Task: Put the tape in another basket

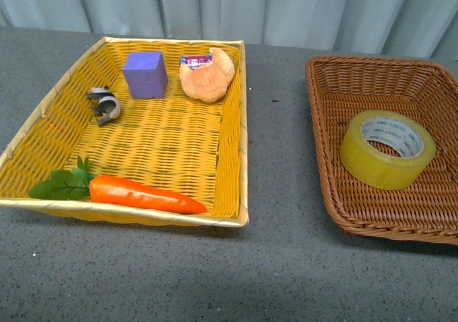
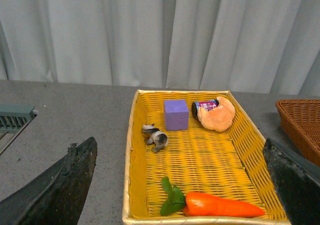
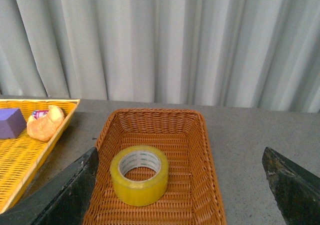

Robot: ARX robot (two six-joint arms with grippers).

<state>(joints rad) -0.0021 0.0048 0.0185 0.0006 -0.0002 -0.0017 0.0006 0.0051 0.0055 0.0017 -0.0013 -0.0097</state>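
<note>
the tape (image 1: 387,149) is seen lying flat inside the brown basket (image 1: 330,86), nearer its front wall, with nothing gripping it. judged from this, the move is either finished or not yet begun; which one cannot be told. if it is still to be carried, a reach down over the roll would be called for. the right gripper (image 3: 180,185) is held above the brown basket with jaws spread wide; the left gripper (image 2: 180,185) is likewise spread over the yellow basket (image 2: 131,135). neither arm is shown in the front view; only the wrist views reveal them.
</note>
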